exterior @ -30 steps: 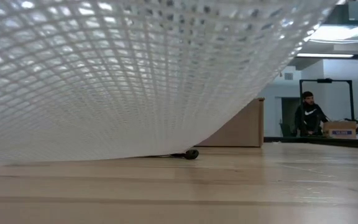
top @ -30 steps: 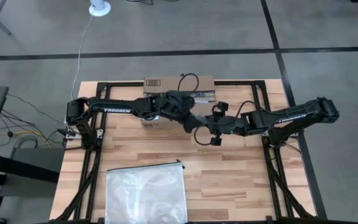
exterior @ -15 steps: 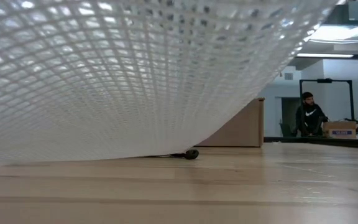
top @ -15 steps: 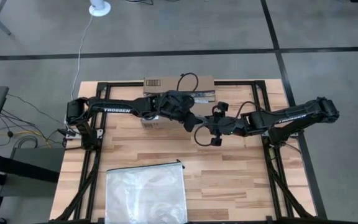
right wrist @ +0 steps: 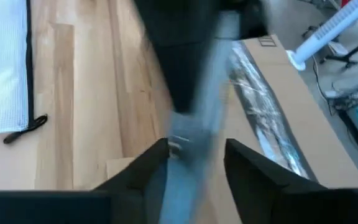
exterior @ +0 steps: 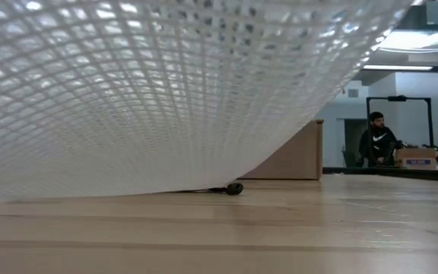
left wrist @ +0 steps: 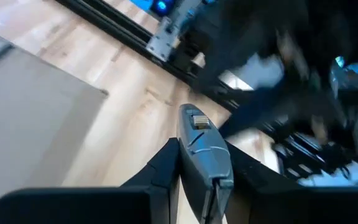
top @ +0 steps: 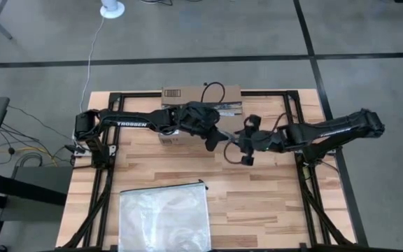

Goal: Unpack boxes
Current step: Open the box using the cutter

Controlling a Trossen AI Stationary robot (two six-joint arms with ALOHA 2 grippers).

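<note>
Left arm: it reaches in from the table's (top: 271, 203) 9 o'clock side. The left gripper (top: 213, 140) is over the table centre, at the box's 6 o'clock edge. It is clamped on a grey tool (left wrist: 204, 155), which stands between its two dark fingers.

Box (top: 219, 93): it sits at 12 o'clock on the table, closed, with the tape strip (right wrist: 263, 106) unbroken as far as can be seen.

Right arm: it enters from 3 o'clock. The right gripper (top: 238, 145) sits just beside the left one, at its 3 o'clock. In the right wrist view the same grey tool shows as a blur in front of it. You cannot tell whether the right gripper has closed on the tool.

Hazards, as a judgement:
- The two grippers are crowded. A hasty move may knock them together.
- If the left gripper releases before the right one has a firm hold, expect the tool to drop onto the table.
- Pressure on the box may push it off the 12 o'clock edge.

The clear zip bag (top: 163, 217) lies at 6 o'clock, well apart.
</note>
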